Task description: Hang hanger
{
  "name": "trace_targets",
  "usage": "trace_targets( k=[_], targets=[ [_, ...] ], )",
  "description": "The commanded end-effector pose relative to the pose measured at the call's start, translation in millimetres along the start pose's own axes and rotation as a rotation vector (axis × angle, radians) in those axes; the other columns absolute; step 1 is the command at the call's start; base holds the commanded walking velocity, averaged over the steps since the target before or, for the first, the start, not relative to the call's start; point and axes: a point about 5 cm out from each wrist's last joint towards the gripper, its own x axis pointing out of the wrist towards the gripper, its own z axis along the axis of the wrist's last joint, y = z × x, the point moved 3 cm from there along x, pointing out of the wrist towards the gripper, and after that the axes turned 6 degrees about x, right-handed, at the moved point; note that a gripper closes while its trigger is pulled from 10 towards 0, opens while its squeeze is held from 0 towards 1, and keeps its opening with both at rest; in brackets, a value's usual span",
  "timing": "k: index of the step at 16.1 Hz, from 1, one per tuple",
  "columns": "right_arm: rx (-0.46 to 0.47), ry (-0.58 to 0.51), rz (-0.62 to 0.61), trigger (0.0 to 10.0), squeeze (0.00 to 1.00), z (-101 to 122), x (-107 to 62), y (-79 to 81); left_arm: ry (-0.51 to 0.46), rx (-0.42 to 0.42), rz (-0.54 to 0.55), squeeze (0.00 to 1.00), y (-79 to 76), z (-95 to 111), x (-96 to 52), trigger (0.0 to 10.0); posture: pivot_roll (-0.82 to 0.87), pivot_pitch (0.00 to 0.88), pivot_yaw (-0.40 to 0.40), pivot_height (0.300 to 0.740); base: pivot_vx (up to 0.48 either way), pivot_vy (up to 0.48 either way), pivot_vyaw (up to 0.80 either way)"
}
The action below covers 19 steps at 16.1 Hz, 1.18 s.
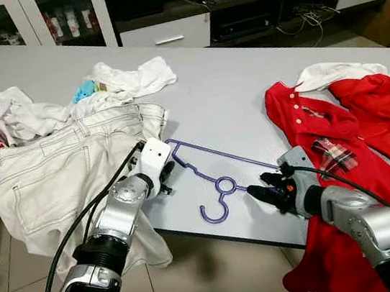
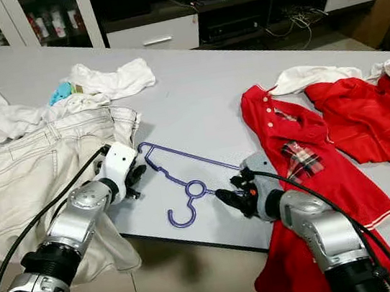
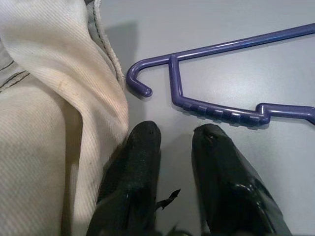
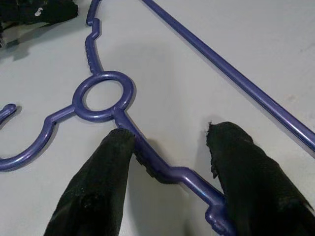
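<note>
- The thin purple plastic hanger (image 1: 214, 176) lies flat near the front edge of the smooth grey table (image 1: 230, 83).
- The right gripper (image 4: 170, 162) is low, its parted fingers around the hanger's arm.
- The left gripper (image 3: 174, 147), released, rests beside cream ribbed trousers (image 1: 61, 172).

No readable text, label or number anywhere.
</note>
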Motion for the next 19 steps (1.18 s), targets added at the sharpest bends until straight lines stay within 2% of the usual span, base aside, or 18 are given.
trace_targets(
  k=[1, 6, 8, 13, 19],
  targets=[
    [0.032, 0.058, -0.045, 10.0, 0.00, -15, -7.5, -10.8, -0.012, 0.017, 0.008, 0.00, 4.2, 6, 1.3, 10.0, -0.09, 0.000, 0.009, 0.740, 0.000, 0.000, 0.00],
    [0.015, 0.110, -0.013, 10.0, 0.00, -28, -18.2, -10.9, -0.012, 0.019, 0.016, 0.00, 7.0, 6, 1.2, 10.0, -0.09, 0.000, 0.008, 0.740, 0.000, 0.000, 0.00],
    [0.002, 0.142, 0.013, 10.0, 0.00, -34, -22.5, -8.7, -0.016, 0.021, 0.031, 0.00, 14.5, 9, 0.9, 10.0, -0.09, 0.000, 0.007, 0.740, 0.000, 0.000, 0.00],
    [0.023, 0.149, -0.028, 10.0, 0.00, -37, -23.3, -15.6, 0.001, 0.044, 0.049, 0.00, 33.1, 6, -2.8, 10.0, -0.09, 0.000, 0.009, 0.740, 0.000, 0.000, 0.00],
    [0.034, 0.207, -0.077, 10.0, 0.00, -46, -35.6, -32.6, 0.017, 0.043, 0.046, 0.00, 31.7, 0, -3.1, 10.0, -0.09, 0.000, 0.009, 0.740, 0.000, 0.000, 0.00]
  ],
)
